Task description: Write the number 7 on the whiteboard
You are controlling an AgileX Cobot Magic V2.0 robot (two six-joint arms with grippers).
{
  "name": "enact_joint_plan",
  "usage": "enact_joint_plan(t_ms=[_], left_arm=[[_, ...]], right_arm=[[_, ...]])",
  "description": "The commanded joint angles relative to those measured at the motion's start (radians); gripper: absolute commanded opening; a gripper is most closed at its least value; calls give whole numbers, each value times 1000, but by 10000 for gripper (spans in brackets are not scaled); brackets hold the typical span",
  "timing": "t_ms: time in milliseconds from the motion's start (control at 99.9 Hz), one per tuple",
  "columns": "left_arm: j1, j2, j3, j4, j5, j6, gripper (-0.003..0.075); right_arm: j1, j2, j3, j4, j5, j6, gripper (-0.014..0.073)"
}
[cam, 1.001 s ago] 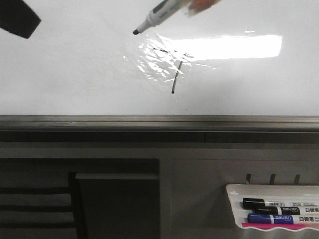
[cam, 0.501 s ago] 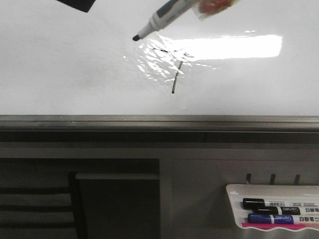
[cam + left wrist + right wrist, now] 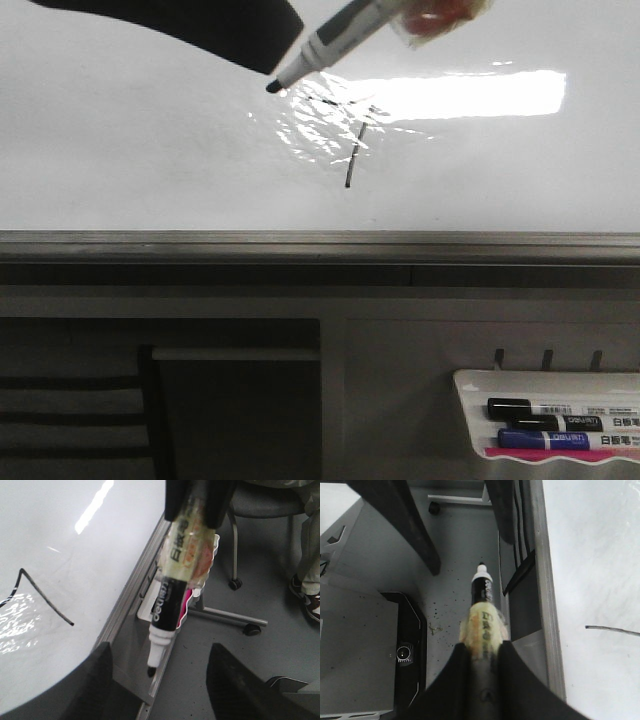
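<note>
The whiteboard (image 3: pixel 120 150) fills the upper front view, with the number 7 (image 3: pixel 352 150) drawn in thin dark line and partly lost in glare; the number 7 (image 3: pixel 42 597) also shows in the left wrist view. My right gripper (image 3: pixel 482 647) is shut on a black-and-white marker (image 3: pixel 482 592) wrapped in yellowish tape. The marker (image 3: pixel 325 45) slants down from the upper right, its tip just left of the 7. My left gripper (image 3: pixel 160 650) is open, and its dark fingers (image 3: pixel 97 680) stand on either side of the marker's tip (image 3: pixel 150 670). Only one dark finger of my left gripper (image 3: pixel 200 25) shows in the front view.
A grey metal rail (image 3: pixel 320 245) edges the board's near side. A white tray (image 3: pixel 470 385) at the lower right holds a black marker (image 3: pixel 545 409) and a blue marker (image 3: pixel 550 439). A wheeled chair (image 3: pixel 260 502) and a person's shoe (image 3: pixel 312 605) are on the floor beside the board.
My left gripper has swept in from the upper left to the marker's tip. The marker has shifted slightly down and to the right.
</note>
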Motion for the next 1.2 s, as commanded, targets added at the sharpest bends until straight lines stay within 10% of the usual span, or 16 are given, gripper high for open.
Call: enact_joint_plan(t_ms=[0,711,1191], left_arm=[[-32,17,-57,-33,-61,10,401],[-56,112,-112,-8,-61,25,393],[-56,112,-112,-8,-61,25,111]], right_arm=[[-4,-29,-33,47,-9,-33,-64],[-4,-29,-33,28,2,-58,-64],[-4,-29,-33,32,23,-58,-64]])
